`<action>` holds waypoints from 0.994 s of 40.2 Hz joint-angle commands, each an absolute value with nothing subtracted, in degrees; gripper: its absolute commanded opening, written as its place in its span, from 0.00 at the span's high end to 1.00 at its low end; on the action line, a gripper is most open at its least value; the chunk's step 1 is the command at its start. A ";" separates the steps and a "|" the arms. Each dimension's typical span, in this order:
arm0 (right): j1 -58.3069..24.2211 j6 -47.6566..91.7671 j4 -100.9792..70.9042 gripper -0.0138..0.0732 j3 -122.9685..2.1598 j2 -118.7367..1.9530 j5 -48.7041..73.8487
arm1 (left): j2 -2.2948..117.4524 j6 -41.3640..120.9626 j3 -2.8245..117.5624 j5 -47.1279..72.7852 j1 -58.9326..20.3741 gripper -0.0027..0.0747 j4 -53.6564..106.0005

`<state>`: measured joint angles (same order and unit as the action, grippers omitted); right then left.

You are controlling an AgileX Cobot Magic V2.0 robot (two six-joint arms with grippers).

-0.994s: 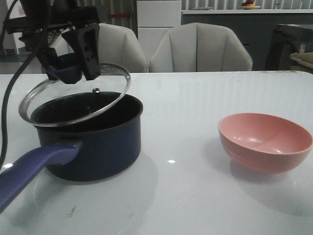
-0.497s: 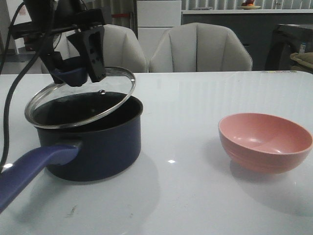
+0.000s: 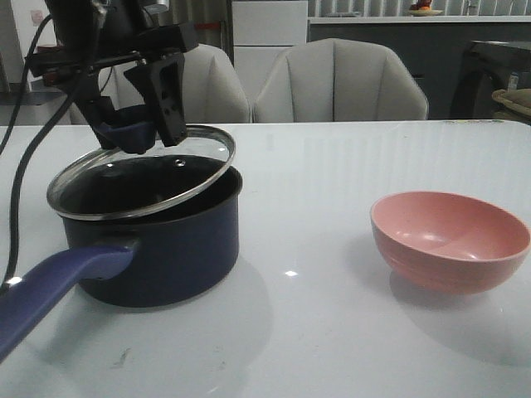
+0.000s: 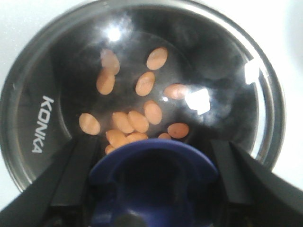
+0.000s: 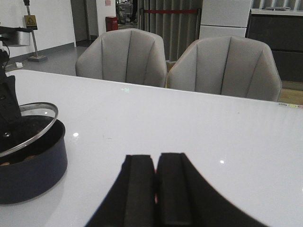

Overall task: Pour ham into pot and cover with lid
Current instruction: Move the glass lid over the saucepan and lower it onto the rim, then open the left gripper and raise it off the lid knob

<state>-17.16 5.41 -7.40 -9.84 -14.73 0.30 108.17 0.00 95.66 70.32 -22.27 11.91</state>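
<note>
The dark navy pot (image 3: 170, 249) stands at the table's left, its long blue handle (image 3: 58, 282) pointing toward the near left edge. My left gripper (image 3: 137, 124) is shut on the blue knob (image 3: 129, 134) of the glass lid (image 3: 145, 174), which hangs tilted just over the pot's mouth, its far right side higher. Through the glass lid (image 4: 38, 132) the left wrist view shows orange-pink ham (image 4: 137, 118) on the black pot bottom, with my left gripper (image 4: 154, 161) clamping the knob (image 4: 151, 175). My right gripper (image 5: 155, 163) is shut, holding nothing, off to the pot's (image 5: 28, 170) right.
An empty salmon-pink bowl (image 3: 448, 240) sits at the right of the white table (image 3: 315, 332). Two grey chairs (image 3: 340, 83) stand behind the far edge. A black cable (image 3: 12, 207) hangs from the left arm beside the pot.
The left gripper has carried the lid to the right and lower, so it now sits more squarely over the pot's opening. The bowl has stayed in place.
</note>
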 commanded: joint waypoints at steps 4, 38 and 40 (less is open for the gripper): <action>-17.15 6.21 -7.27 0.67 -11.41 -15.09 -3.91 | 106.22 0.00 97.37 71.88 -22.73 0.38 13.39; -17.15 6.21 -7.27 0.67 -11.41 -15.09 -3.91 | 91.00 0.00 96.05 70.63 -22.73 0.21 5.78; -17.15 6.21 -7.27 0.67 -11.41 -15.09 -3.91 | 87.74 0.00 93.20 67.87 -22.73 0.21 5.78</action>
<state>-17.16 5.73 -7.40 -9.84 -14.73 0.30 94.88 0.00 95.04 70.77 -22.27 6.02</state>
